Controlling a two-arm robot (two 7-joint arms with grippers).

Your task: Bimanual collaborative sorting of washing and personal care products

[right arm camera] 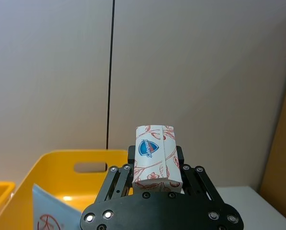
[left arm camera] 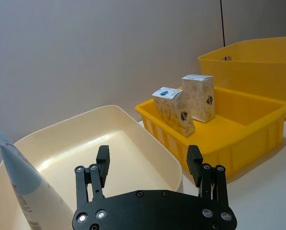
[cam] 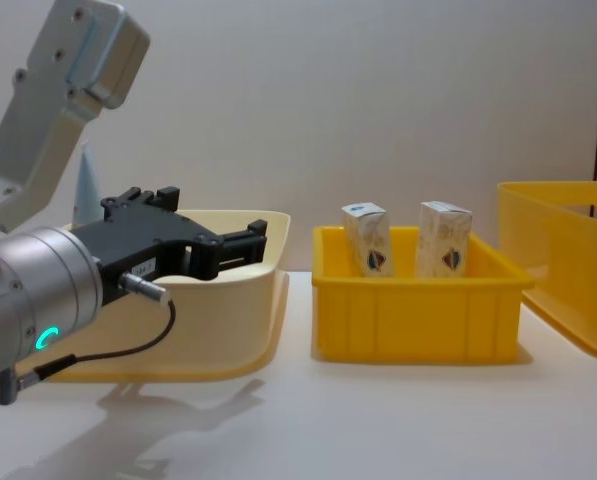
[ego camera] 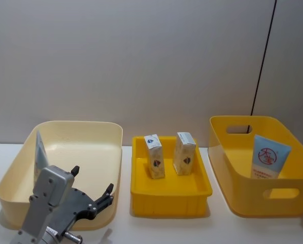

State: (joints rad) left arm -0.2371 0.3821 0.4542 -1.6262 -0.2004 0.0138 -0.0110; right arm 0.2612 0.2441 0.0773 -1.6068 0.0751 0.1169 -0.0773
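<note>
My left gripper (ego camera: pixel 93 181) hangs open and empty over the near part of the cream bin (ego camera: pixel 108 133). The left wrist view shows its fingers (left arm camera: pixel 103 159) spread wide. A light-blue tube (ego camera: pixel 39 151) leans against that bin's left wall. Two white cartons (ego camera: pixel 154 155) (ego camera: pixel 184 152) stand upright in the small yellow tray (ego camera: pixel 170 192) in the middle. Another light-blue tube (ego camera: pixel 269 156) with a red round logo leans inside the large yellow bin (ego camera: pixel 227 162) on the right. My right gripper (right arm camera: pixel 155 155) is shut on a third white carton (right arm camera: pixel 154 143), held above that yellow bin (right arm camera: pixel 51 165).
The three containers stand in a row on the white table (ego camera: pixel 217 229), with a plain grey wall behind. Free table surface lies in front of the tray and bins. In the chest view the left arm (cam: pixel 38 290) fills the near left.
</note>
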